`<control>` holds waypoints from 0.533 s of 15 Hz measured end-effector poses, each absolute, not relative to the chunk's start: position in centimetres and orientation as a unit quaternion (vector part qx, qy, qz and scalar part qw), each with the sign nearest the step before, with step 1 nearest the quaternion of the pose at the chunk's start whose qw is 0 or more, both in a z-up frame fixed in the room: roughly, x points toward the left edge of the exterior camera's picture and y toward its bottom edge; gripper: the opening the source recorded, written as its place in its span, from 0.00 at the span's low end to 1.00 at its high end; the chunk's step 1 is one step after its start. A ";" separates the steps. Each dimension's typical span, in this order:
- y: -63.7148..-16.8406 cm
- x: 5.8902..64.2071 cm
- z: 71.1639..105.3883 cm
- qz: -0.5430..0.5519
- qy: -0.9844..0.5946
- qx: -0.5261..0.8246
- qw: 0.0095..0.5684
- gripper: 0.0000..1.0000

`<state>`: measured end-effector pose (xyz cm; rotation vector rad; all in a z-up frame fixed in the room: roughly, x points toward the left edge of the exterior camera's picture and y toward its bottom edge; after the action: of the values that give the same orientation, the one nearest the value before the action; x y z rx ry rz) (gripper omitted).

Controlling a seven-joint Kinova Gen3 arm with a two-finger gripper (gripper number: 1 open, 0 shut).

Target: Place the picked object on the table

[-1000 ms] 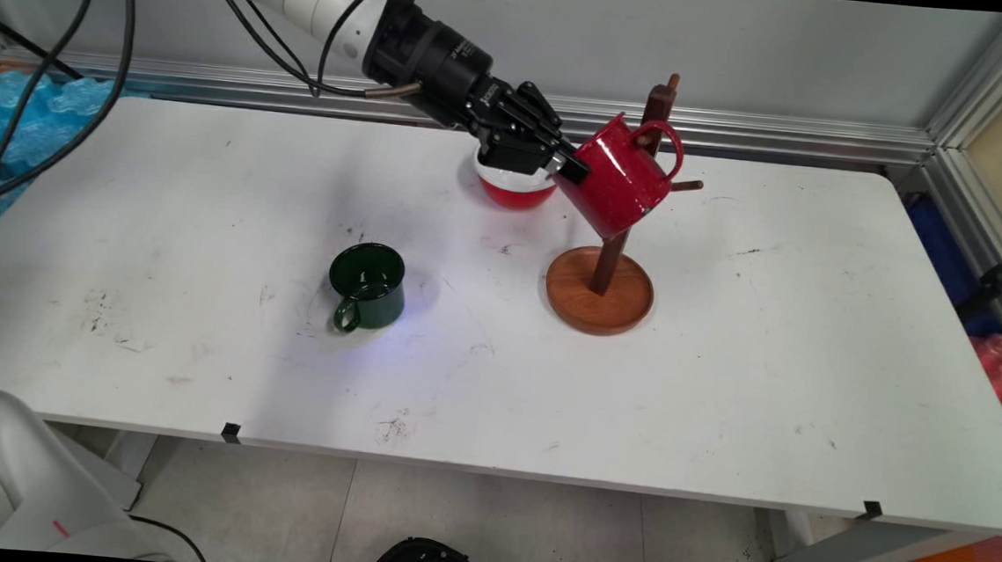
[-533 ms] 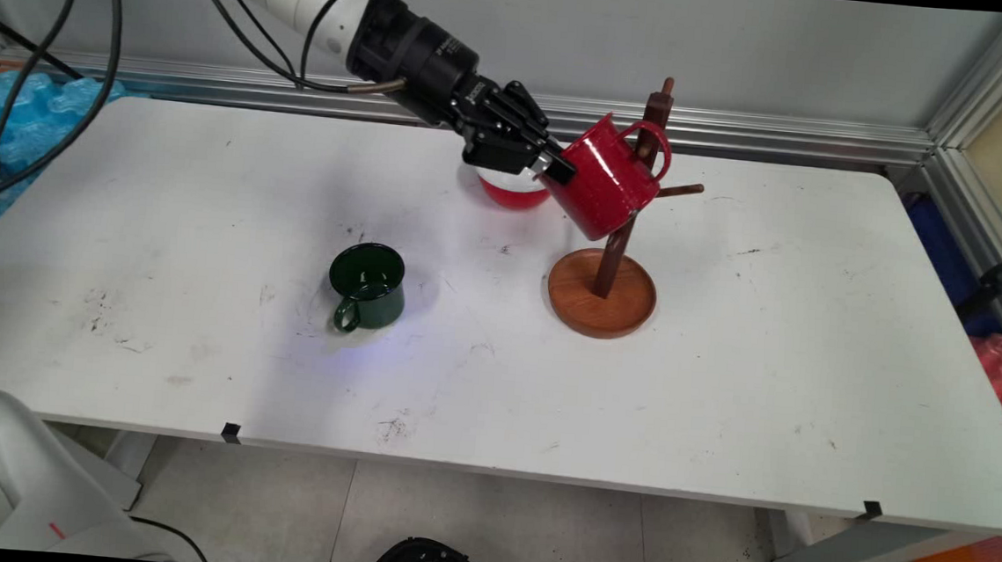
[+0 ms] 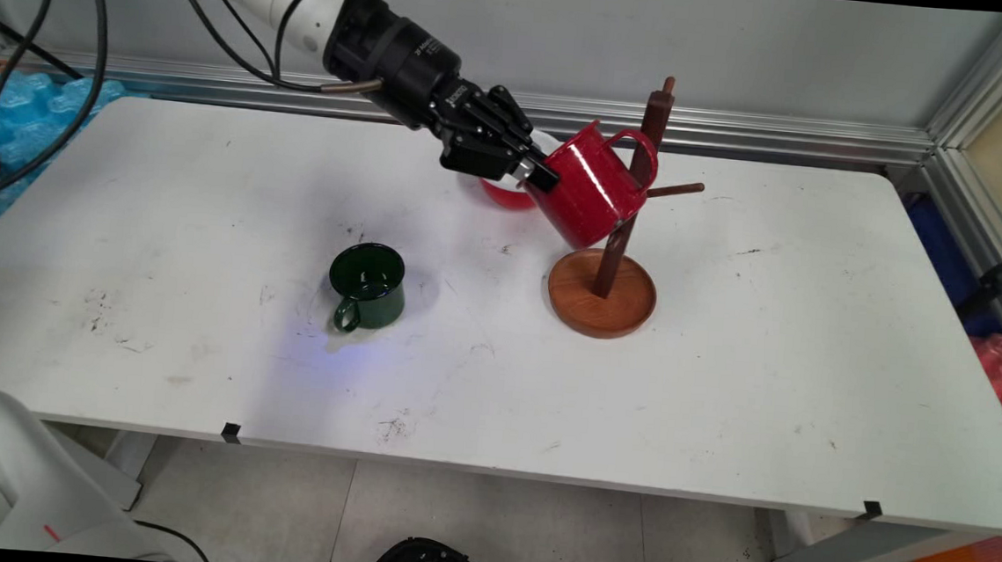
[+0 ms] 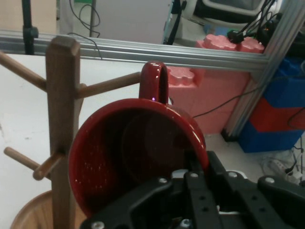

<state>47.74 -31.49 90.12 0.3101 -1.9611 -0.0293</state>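
**Red mug held aloft beside the wooden mug tree**

The black two-finger gripper [image 3: 537,174] is clamped on the rim of a glossy red enamel mug with a loop handle [image 3: 594,190], one finger inside the mouth and one outside. The mug hangs off the end of the gripper, clear of the table, tilted with its mouth turned up and left toward the hand and its base angled down toward the stand's dish. In the hand view the mug's dark, speckled interior [image 4: 138,157] fills the middle of the picture, with the handle [image 4: 154,82] standing up at the far side of the rim.

Just beside the mug stands a brown wooden mug tree with a square post, round pegs and a shallow round dish base [image 3: 603,293]. In the main view the mug overlaps the post, its handle in front of the post's upper part and above the peg that points right; whether the handle touches a peg cannot be told. In the hand view the post [image 4: 62,119] rises at the left of the mug, and one peg runs behind the handle.

Behind the gripper, a red bowl with a white rim [image 3: 502,195] is mostly hidden. A dark green glossy enamel mug [image 3: 367,283] sits upright well to the left on the scuffed white table [image 3: 722,402], handle toward the near edge.
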 end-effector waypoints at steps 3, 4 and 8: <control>-31.1 47.9 90.4 -0.016 -0.827 0.130 0.546 0.00; -31.0 48.0 90.4 -0.017 -0.828 0.130 0.546 0.00; -30.6 48.5 90.7 -0.019 -0.829 0.130 0.544 0.00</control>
<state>48.50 -30.64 90.72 0.3084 -1.9676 -0.0458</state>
